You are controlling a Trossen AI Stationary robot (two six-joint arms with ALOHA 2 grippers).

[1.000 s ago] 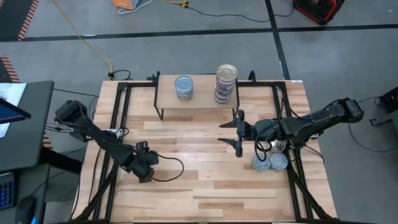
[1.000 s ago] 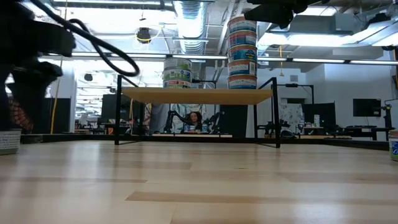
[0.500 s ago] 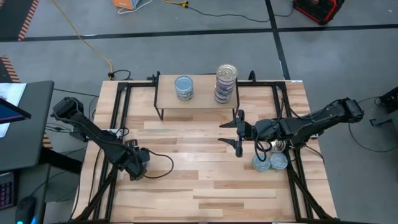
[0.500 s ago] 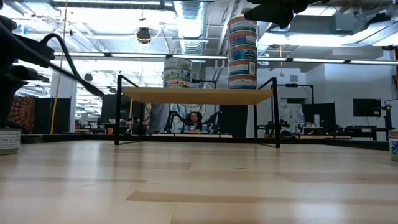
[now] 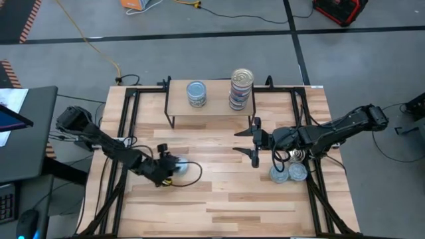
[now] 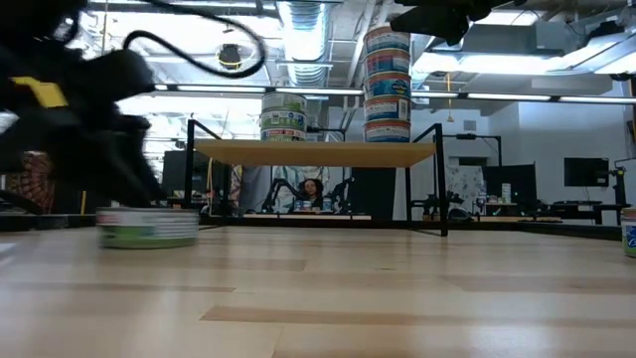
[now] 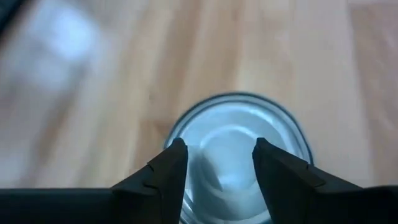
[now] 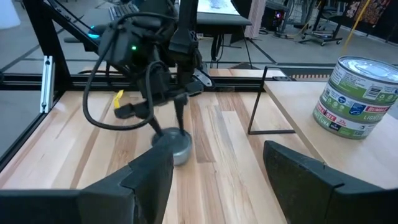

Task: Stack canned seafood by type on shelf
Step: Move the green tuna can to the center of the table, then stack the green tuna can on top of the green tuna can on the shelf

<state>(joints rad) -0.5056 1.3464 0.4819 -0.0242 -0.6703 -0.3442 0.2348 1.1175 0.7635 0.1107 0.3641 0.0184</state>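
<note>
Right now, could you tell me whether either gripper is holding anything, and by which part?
The left gripper straddles a tin on the table; a firm grip cannot be told. The right gripper is open and empty.

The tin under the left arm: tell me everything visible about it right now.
The tin is a small, flat, round metal can with a bluish-silver ringed top and a pale label with a green band. It lies flat on the tabletop, left of centre and well in front of the shelf. The left end effector is right over it, fingers spread across its lid; whether they touch it is unclear.
</note>
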